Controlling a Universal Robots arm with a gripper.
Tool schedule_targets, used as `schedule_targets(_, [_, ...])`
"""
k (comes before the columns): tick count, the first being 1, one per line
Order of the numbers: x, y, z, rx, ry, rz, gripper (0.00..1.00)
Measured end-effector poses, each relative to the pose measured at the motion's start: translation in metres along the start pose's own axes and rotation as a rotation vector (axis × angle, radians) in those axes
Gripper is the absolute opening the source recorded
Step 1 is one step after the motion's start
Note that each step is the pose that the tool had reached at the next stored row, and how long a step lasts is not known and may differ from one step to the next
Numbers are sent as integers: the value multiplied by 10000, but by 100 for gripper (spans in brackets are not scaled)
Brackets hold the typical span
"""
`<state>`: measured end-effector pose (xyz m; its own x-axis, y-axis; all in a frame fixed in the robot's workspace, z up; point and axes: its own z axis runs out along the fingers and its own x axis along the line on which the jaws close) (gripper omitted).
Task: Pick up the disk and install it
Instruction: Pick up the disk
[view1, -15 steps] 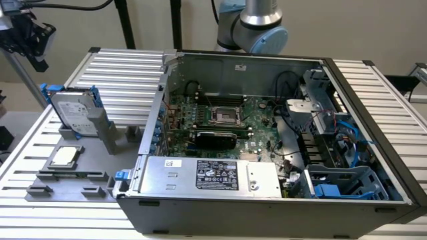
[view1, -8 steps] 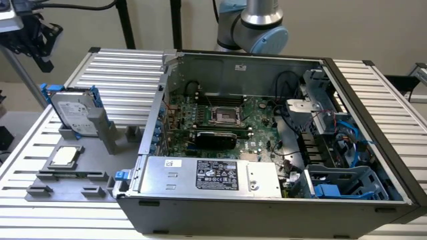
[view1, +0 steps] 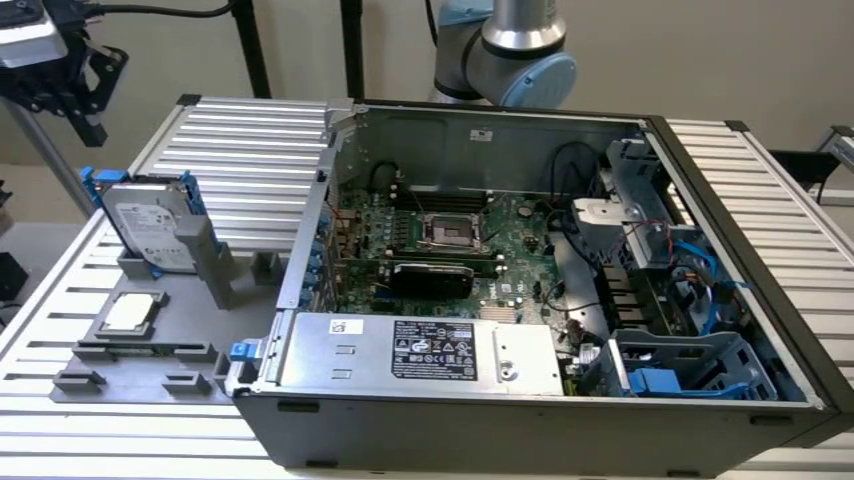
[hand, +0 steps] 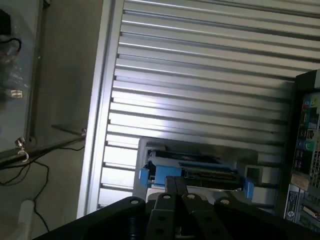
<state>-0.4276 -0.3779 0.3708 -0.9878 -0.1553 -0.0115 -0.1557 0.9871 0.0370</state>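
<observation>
The jaws are closed tight on nothing. They hang above the disk (view1: 144, 222), apart from it, at the exterior view's far left. The disk stands upright on edge in a grey holder (view1: 196, 250) on the slatted counter (view1: 254, 140), left of the open case (view1: 400, 430). A chip (view1: 128, 313) lies nearer, on the same holder.

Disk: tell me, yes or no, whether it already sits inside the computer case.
No, the disk stands upright in its grey holder at the exterior view's left, outside the open computer case.
</observation>
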Motion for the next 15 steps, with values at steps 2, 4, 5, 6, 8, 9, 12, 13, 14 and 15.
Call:
schedule_targets(2, [0, 0, 6, -4, 14, -365, 11])
schedule_targets(4, [0, 0, 11, -8, 28, -724, 11])
schedule_targets(5, [0, -1, 14, -10, 33, -904, 11])
schedule_targets(6, [0, -1, 17, -13, 40, -1084, 11])
schedule_targets(8, [0, -1, 22, -17, 55, -1460, 11])
schedule_targets(9, [0, -1, 25, -19, 60, -1639, 11])
schedule_targets(12, [0, -1, 34, -25, 81, -2184, 11])
schedule_targets(13, [0, -1, 37, -27, 87, -2364, 11])
schedule_targets(14, [0, -2, 40, -29, 93, -2543, 11])
schedule_targets(15, [0, -2, 42, -31, 102, -2724, 11])
